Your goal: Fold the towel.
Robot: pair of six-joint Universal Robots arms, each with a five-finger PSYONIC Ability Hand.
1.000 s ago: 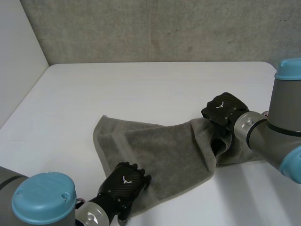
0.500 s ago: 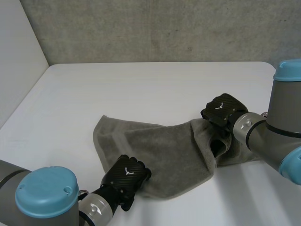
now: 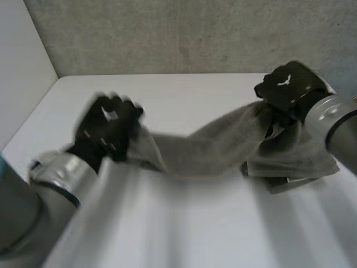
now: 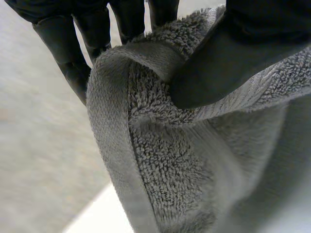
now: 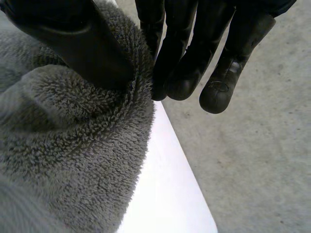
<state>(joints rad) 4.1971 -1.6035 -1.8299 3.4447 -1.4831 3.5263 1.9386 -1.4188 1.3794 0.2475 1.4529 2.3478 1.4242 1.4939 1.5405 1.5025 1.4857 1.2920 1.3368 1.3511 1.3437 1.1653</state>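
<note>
A grey towel [image 3: 217, 142] hangs stretched in the air between both hands above the white table [image 3: 184, 223]. My left hand [image 3: 109, 125] is raised at the left and pinches one end of the towel [image 4: 160, 160]; its thumb [image 4: 228, 63] presses the banded edge against the fingers [image 4: 68, 53]. Up at the right, my right hand [image 3: 290, 89] grips the other end of the towel [image 5: 73, 145], with the thumb [image 5: 82, 43] clamping the bunched cloth against the fingers [image 5: 194, 63]. Below the right hand a fold of towel [image 3: 295, 162] droops onto the table.
A grey concrete wall [image 3: 167, 33] stands behind the table's far edge, and a pale side wall [image 3: 22, 72] rises at the left. Bare table surface lies under and in front of the lifted towel.
My left hand closed on the towel's near corner and swung it up and to the left. The right hand rose with its end too, lifting the towel off the table.
</note>
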